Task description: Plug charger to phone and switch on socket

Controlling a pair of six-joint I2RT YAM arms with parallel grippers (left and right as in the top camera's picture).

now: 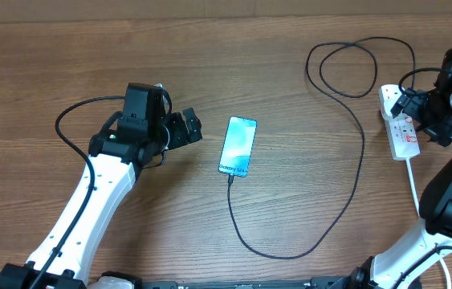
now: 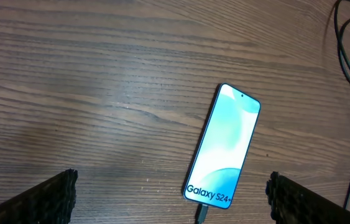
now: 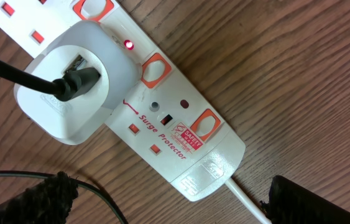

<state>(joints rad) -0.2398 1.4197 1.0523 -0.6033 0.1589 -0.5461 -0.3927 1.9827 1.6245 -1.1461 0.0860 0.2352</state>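
The task appeared to stand at or near its last step. The phone [image 1: 238, 146] lay flat and screen-up, lit, near the middle of the wooden table [image 1: 49, 48]. The connector tip [image 2: 201, 214] of the charger cable [image 1: 363, 156] sat against the phone's lower edge and seemed seated in the port. Full insertion could not be confirmed, since the left wrist view cut it at the frame edge. From the phone the cable ran toward the robot, swept right and away, looped near the far side, and ended at a white adapter [image 3: 69, 87]. The adapter was plugged into the power strip [image 3: 187, 143] at the table's right side. A small red indicator light [image 3: 128, 44] glowed just beside the adapter, which suggested that this outlet was already live. The set of the red-framed switch [image 3: 153, 68] next to it could not be read. In my judgement, the next move called for confirming that switch. If it proved off, one fingertip should press it alone, clear of the neighbouring switches and the adapter. The left gripper [image 2: 171, 183] hovered well above the table, just left of the phone and facing it, jaws wide apart and empty. The right gripper [image 3: 171, 186] hung over the strip near the adapter, jaws likewise spread, gripping nothing.
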